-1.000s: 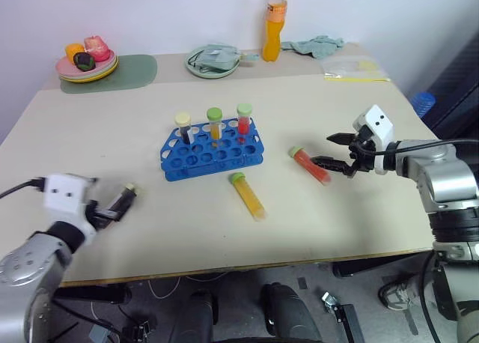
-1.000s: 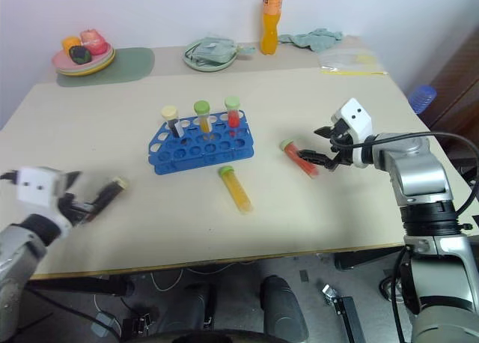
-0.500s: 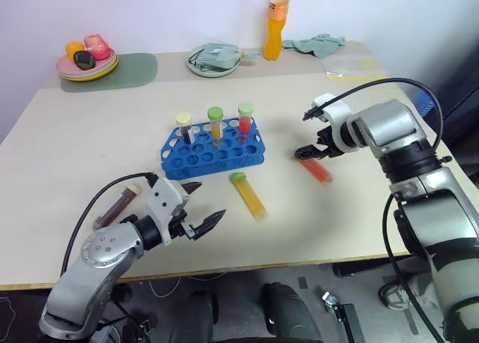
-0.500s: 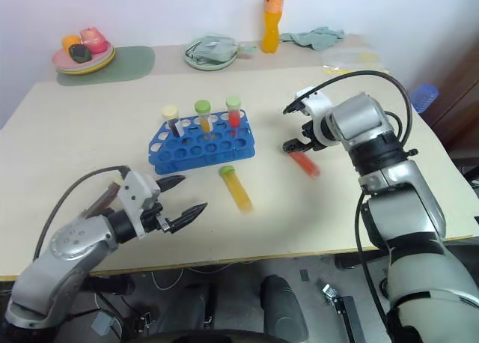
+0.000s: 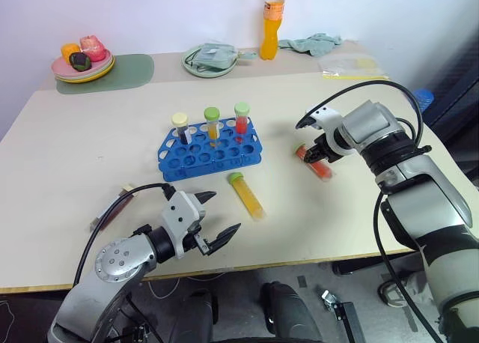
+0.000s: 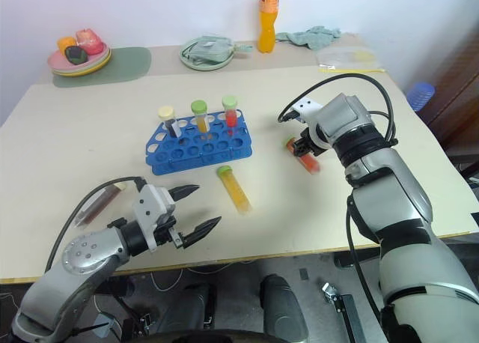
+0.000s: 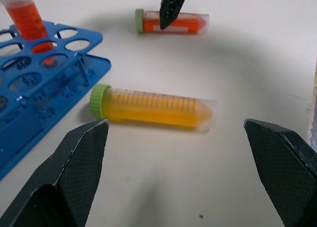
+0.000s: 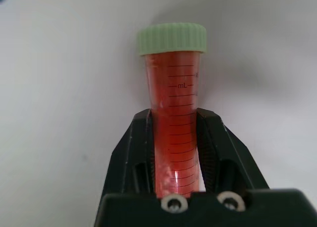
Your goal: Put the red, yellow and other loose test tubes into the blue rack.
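- Right now I have the right gripper clamped on the red tube; both fingers press its sides around the middle, light green cap sticking out past the tips.
- From the head view, that tube lies flat on the table, off the right end of the blue rack, with the gripper bearing down on it from above.
- Left gripper is spread wide, holding nothing, hovering near the table's front edge and pointing toward the middle.
- Yellow tube lies on its side just ahead of the left fingers, between them in the wrist view, not touched; its green cap faces the rack.
- In the head view the yellow tube sits just in front of the rack.
- Dark tube lies flat near the front left of the table, behind the left arm, well apart from the rack.
- Rack already carries three upright capped tubes along its back row: one dark, one yellow, one red.
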`<state>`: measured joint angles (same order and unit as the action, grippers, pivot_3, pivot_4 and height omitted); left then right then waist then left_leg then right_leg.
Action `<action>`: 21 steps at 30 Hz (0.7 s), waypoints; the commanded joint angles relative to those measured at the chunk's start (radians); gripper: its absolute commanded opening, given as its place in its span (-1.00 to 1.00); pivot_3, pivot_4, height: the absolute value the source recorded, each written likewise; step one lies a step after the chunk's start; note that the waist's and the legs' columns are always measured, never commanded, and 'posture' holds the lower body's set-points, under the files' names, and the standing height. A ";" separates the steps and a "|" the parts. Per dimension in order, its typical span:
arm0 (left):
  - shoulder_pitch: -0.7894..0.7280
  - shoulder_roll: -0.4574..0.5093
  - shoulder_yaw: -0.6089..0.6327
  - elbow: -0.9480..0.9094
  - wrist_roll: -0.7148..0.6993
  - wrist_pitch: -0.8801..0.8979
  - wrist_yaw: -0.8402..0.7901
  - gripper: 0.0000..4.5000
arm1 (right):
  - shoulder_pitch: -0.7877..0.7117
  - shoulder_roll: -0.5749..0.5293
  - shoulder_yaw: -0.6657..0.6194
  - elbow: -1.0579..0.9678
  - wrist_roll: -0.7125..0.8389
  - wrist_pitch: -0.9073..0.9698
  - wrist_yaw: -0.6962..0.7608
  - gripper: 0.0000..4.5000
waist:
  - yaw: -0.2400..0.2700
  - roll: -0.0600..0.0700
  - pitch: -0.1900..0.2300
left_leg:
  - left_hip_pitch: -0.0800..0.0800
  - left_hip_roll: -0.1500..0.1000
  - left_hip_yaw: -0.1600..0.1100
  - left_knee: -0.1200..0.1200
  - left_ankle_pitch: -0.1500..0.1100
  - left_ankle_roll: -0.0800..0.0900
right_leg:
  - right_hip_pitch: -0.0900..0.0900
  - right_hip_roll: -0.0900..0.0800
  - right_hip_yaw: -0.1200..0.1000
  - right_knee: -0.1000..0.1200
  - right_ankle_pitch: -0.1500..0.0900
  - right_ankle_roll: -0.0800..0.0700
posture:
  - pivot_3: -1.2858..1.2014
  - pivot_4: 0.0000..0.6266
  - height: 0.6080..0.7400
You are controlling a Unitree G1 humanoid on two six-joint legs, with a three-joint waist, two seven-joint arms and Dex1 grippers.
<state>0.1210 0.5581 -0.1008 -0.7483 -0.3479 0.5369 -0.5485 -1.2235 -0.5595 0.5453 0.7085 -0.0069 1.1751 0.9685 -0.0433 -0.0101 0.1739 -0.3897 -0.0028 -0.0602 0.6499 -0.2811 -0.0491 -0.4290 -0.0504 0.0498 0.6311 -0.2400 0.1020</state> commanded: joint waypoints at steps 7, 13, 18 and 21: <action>0.048 -0.008 0.106 -0.012 0.003 -0.033 0.042 1.00 | 0.303 -0.224 -0.321 -0.782 0.261 -0.145 0.206 -0.70 | 0.017 0.003 0.002 | -0.001 0.000 -0.001 0.000 -0.001 0.002 | 0.001 0.000 -0.001 -0.002 0.000 0.001 | 0.03 -0.52 1.00; 0.034 -0.109 0.217 0.120 0.027 -0.152 0.124 1.00 | 0.581 0.129 -0.577 -1.024 0.375 -0.426 -0.092 -0.70 | 0.006 0.003 0.002 | 0.002 0.002 0.000 0.002 -0.001 0.002 | 0.002 0.002 0.000 0.001 0.000 0.001 | 0.03 -0.52 1.00; -0.009 -0.181 0.246 0.222 0.036 -0.271 0.146 1.00 | 0.636 0.462 -0.540 -0.825 0.246 -0.715 -0.433 -0.70 | 0.004 0.001 0.000 | 0.003 0.002 -0.001 0.004 -0.001 0.002 | 0.003 0.002 0.000 0.003 0.000 0.000 | 0.03 -0.52 1.00; -0.020 -0.184 0.231 0.225 0.046 -0.273 0.147 1.00 | 0.644 0.525 -0.513 -0.734 0.204 -0.841 -0.491 -0.70 | 0.007 0.001 0.000 | 0.002 0.001 0.000 0.004 -0.001 0.001 | 0.002 0.001 0.000 0.003 0.000 0.000 | 0.03 -0.52 1.00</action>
<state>0.1087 0.3782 0.1282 -0.5004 -0.3062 0.2898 -0.4040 -0.5644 -0.0452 0.0366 -0.0337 0.2178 0.4232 0.5154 -0.0361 -0.0093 0.1739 -0.3882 -0.0020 -0.0605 0.6535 -0.2817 -0.0482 -0.4268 -0.0496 0.0498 0.6336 -0.2398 0.1022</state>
